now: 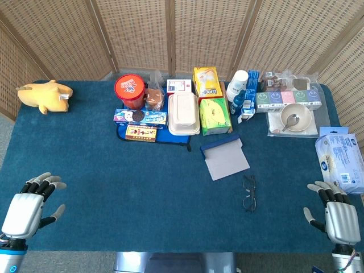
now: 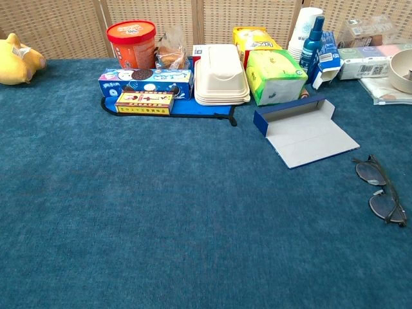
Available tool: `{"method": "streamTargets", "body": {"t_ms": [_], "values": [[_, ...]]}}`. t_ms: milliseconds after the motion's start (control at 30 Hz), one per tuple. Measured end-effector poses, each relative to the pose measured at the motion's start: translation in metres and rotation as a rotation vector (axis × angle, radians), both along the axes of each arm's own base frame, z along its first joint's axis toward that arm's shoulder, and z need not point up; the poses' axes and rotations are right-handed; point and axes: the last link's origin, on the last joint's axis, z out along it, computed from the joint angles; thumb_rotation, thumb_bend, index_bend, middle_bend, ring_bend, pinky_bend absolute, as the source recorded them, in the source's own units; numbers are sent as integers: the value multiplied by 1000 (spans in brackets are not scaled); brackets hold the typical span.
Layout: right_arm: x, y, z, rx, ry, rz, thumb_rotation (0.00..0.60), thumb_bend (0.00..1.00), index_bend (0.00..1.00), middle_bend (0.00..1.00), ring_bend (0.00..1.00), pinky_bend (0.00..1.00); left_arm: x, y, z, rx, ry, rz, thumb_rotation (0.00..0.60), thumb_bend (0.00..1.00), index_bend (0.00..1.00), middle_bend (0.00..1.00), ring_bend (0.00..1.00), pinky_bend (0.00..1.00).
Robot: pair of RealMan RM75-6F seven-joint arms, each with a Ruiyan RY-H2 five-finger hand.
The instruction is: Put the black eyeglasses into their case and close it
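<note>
- Head view shows us the black eyeglasses point(image 1: 249, 193) lying flat on the blue worktop point(image 1: 114, 187), folded, just in front of the case point(image 1: 223, 157) and slightly toward our right side; nothing touches them.
- We see the case in the chest view point(image 2: 304, 131) open, its grey lid flap laid flat toward us and its blue tray behind. We judge that this leaves a free path for sliding the glasses in from the front.
- Our left robot hand point(image 1: 31, 205) hovers above the near left corner, released, fingers apart, holding nothing and well apart from the glasses.
- Our right robot hand point(image 1: 335, 213) hovers above the near right edge, also released with fingers spread, near the glasses, so we judge it the natural one for the pick.
- Behind the case stand a green tissue pack point(image 1: 214, 115) and a white lunch box point(image 1: 183, 114), which may crowd any approach from the back.
- We judge the task not yet begun.
</note>
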Motion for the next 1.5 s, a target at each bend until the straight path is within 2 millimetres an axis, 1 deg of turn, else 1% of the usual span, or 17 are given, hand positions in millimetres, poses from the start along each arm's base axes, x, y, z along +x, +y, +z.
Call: {"method": "streamTargets", "body": {"t_ms": [367,733,900,1067,1200,1367,1500], "values": [[2,-3,-1,9,3,7,600,300,297,243,174,225,-2,-1,-2,-7,-2,7,600,227,356,297,187,219],[2,1,1,-2,-7,27,600,300,297,243,174,225,0,-6,10,24,-1,-8,600,227,356,297,187,225],[3,0,5,1,-7,45,600,301,297,243,174,225,1,-7,16,38,2,-10,600,227,356,297,187,226],[10,-8,6,14,-20,80,600,300,297,243,174,225,4,-5,22,52,-7,-14,599,227,355,297,187,226],[18,-18,3,40,-35,110,600,299,298,243,174,225,5,-4,28,62,-1,-18,600,227,355,297,187,226],[32,-35,-7,96,-53,167,600,299,297,243,174,225,4,-2,31,63,2,-10,600,227,354,297,187,226],[46,-50,-20,154,-74,215,600,297,296,243,174,225,3,-1,31,61,3,-4,600,227,354,297,187,226]]}}
